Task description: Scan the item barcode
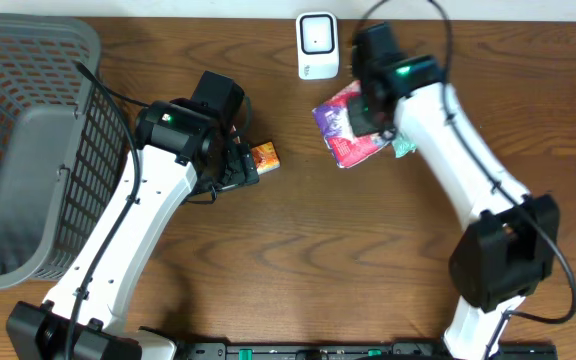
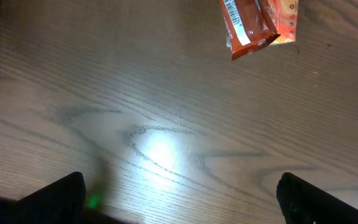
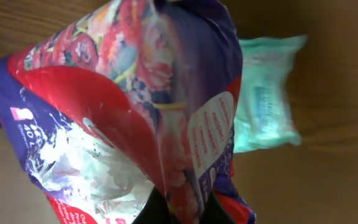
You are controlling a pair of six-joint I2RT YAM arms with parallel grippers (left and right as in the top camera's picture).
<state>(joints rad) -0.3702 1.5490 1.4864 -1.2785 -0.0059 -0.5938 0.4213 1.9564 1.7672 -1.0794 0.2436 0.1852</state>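
Right gripper is clenched on the snack bag just beside the scanner, so it should tilt the bag's barcode side toward the scanner; left gripper is released, holding nothing

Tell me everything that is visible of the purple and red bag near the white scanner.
The bag is a glossy, crinkled, foil-like pouch: purple with red panels, printed berries and white text. It is creased and folded along its middle. The right end effector is shut on one edge. From overhead it sits just below the white scanner, partly under the arm. A teal packet lies beside it on the wooden table; whether they touch is unclear. No barcode shows.
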